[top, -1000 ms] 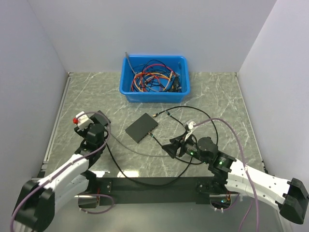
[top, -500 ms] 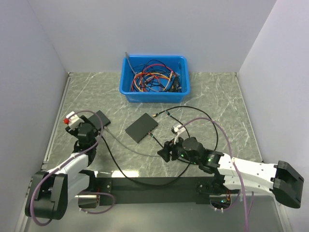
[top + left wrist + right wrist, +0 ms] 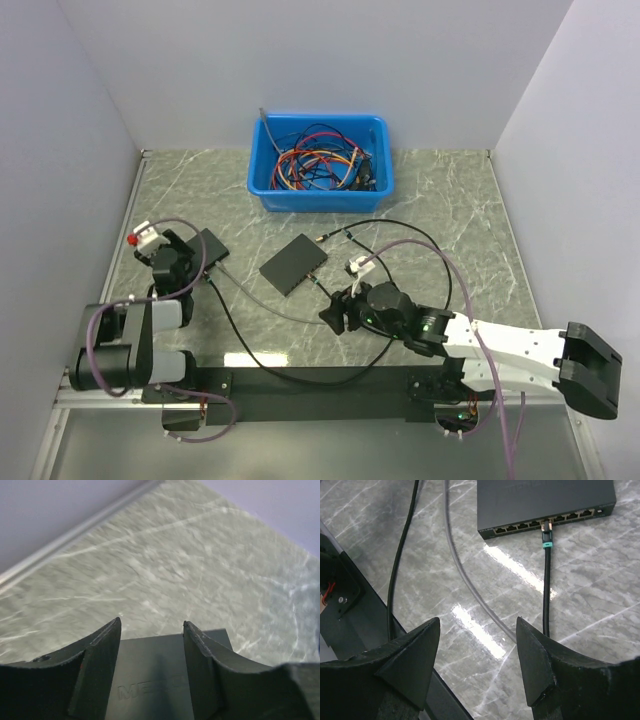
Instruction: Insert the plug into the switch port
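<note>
The dark flat switch (image 3: pixel 294 264) lies mid-table. In the right wrist view the switch (image 3: pixel 545 500) shows its port row, with a teal-booted plug (image 3: pixel 547 536) seated in one port and its black cable (image 3: pixel 546 590) trailing toward me. My right gripper (image 3: pixel 335 315) (image 3: pixel 478 620) is open and empty, low over the table in front of the switch. My left gripper (image 3: pixel 198 256) (image 3: pixel 152 622) is open at the far left, its fingers over a small dark box (image 3: pixel 214 243) (image 3: pixel 150 680) with embossed letters.
A blue bin (image 3: pixel 320 203) of tangled cables stands at the back. A grey cable (image 3: pixel 465 580) and black cables curve across the table between the arms. The black base rail (image 3: pixel 320 380) (image 3: pixel 350 625) runs along the near edge. Walls close in the left, right and back.
My left arm has shifted a little to the left, leaving more of the small dark box showing. My right gripper has slid left and nearer the switch's front corner.
</note>
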You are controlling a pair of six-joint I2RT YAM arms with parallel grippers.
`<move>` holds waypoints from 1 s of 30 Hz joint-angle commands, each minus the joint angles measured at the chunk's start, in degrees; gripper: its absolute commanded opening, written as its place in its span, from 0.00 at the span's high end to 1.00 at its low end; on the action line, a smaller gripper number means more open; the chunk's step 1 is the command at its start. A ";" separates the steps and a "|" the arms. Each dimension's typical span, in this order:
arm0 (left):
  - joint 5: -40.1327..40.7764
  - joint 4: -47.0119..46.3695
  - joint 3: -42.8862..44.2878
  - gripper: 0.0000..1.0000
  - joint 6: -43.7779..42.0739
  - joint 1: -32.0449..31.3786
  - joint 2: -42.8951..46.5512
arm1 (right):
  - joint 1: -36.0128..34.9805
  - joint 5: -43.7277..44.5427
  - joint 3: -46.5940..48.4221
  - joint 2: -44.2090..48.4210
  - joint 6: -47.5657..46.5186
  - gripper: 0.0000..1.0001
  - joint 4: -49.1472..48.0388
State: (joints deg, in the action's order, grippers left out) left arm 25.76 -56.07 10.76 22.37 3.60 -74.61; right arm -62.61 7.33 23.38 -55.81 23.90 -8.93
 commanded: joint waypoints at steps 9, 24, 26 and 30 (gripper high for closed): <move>-11.17 -21.76 -0.04 0.38 -12.57 -3.07 -10.26 | -3.13 1.46 4.92 -2.81 -0.70 0.30 -1.71; -7.74 -16.97 1.98 0.00 -13.06 -7.73 -9.24 | -4.72 2.07 5.45 -1.05 -0.87 0.29 0.40; -7.74 -17.31 1.89 0.01 -13.05 -7.73 -9.33 | -4.80 2.07 6.24 -2.89 -0.52 0.29 0.67; -7.74 -17.23 1.89 0.00 -13.14 -7.73 -9.33 | -5.15 2.33 7.91 -6.06 -0.26 0.29 0.05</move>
State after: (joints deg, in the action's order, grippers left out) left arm 17.85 -70.11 11.62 10.09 -4.14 -84.49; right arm -67.05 8.58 27.42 -60.27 23.16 -7.20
